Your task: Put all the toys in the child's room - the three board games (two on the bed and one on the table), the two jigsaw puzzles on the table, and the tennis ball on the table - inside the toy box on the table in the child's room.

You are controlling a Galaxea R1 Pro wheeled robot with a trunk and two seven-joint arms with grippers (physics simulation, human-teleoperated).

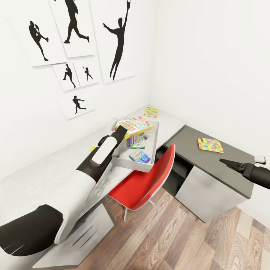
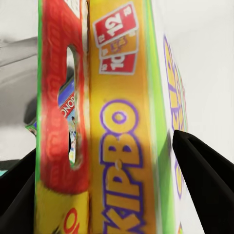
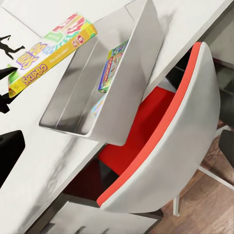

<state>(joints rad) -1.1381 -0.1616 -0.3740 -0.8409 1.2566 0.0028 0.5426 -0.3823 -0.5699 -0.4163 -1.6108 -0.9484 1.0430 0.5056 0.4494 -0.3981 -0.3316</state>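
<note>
- white-walled corner room with black sports silhouette posters (image 1: 75,48) up on the wall; wood-plank floor (image 1: 187,240); pale table (image 1: 48,168) along the wall with a red chair (image 1: 146,183) tucked beside it; lower dark cabinet (image 1: 210,176) off to the side
- toy box (image 1: 155,144) sits on the table, hanging a bit past the front edge; two smaller board games (image 1: 139,148) already lie inside it
- left claw (image 1: 119,130) is clamped on the Skip-Bo box (image 1: 134,126), which is tilted over the toy box's far rim
- right claw (image 1: 228,163) hovers by the cabinet, holding nothing; can't tell how wide it is
- one jigsaw puzzle (image 1: 210,145) lies on the cabinet top near that claw; another puzzle (image 1: 151,111) lies on the table just behind the toy box
</note>
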